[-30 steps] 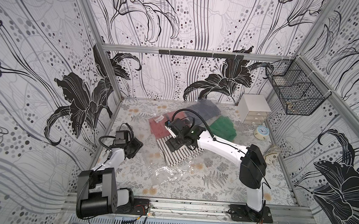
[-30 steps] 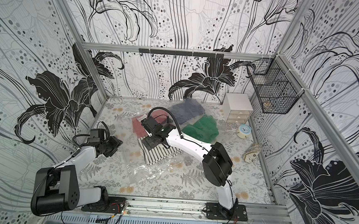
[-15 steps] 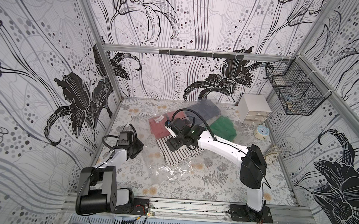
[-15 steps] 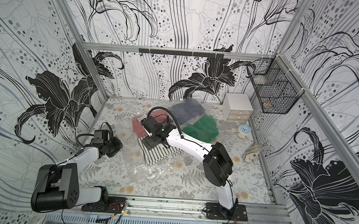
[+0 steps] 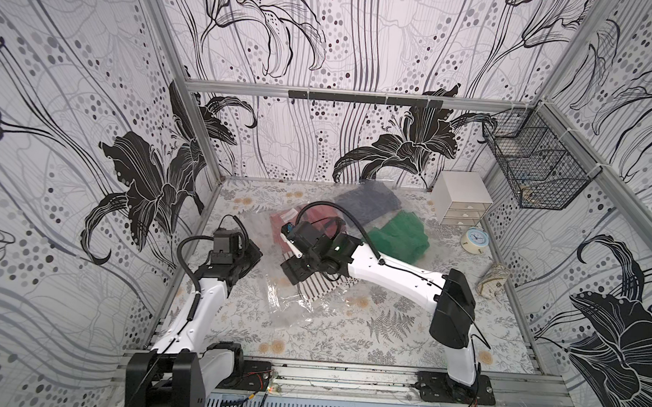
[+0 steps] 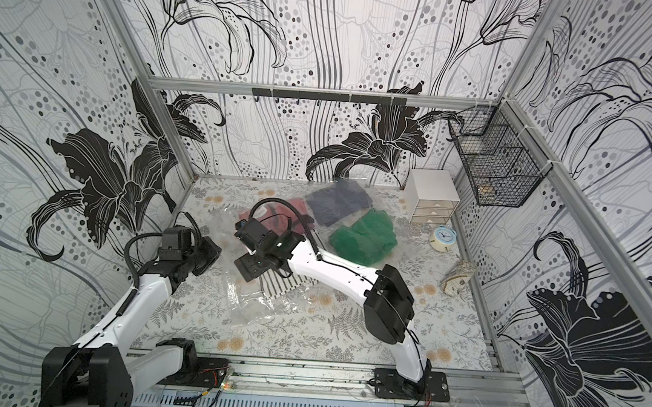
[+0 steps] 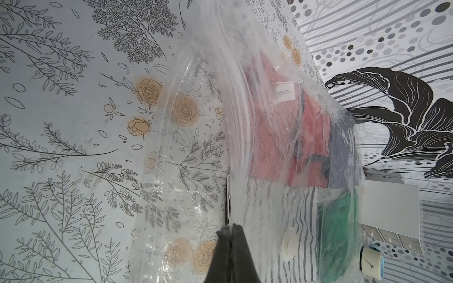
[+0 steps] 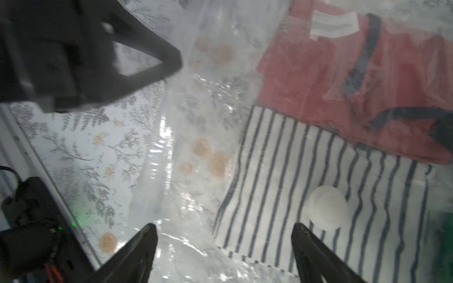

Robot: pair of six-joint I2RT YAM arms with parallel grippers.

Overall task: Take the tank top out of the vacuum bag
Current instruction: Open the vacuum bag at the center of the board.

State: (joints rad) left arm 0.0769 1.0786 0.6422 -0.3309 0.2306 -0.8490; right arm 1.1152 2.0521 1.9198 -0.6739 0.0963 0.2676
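Observation:
The clear, crinkly vacuum bag [image 5: 290,304] [image 6: 254,301] lies on the floral table with folded garments inside. Its round white valve [image 8: 327,208] [image 7: 290,242] sits over a striped garment [image 8: 294,171] [image 5: 320,288]. Beside that lies a red garment with dark blue trim [image 8: 343,80] [image 7: 277,137], which looks like the tank top. My left gripper [image 7: 230,226] [image 5: 254,252] is shut on the bag's left edge, and the film rises from its tips. My right gripper [image 8: 224,227] [image 5: 292,271] hangs open just above the bag, near the striped garment's corner.
Inside the bag's far part lie a green garment [image 5: 400,237] and a dark blue one [image 5: 367,203]. A white drawer unit [image 5: 462,196], a small clock [image 5: 475,240] and a patterned pouch [image 5: 494,279] stand along the right wall. A wire basket [image 5: 534,176] hangs above them.
My left gripper moved in to the bag's left edge and shut on it. The right gripper stayed over the striped garment and its jaws narrowed slightly.

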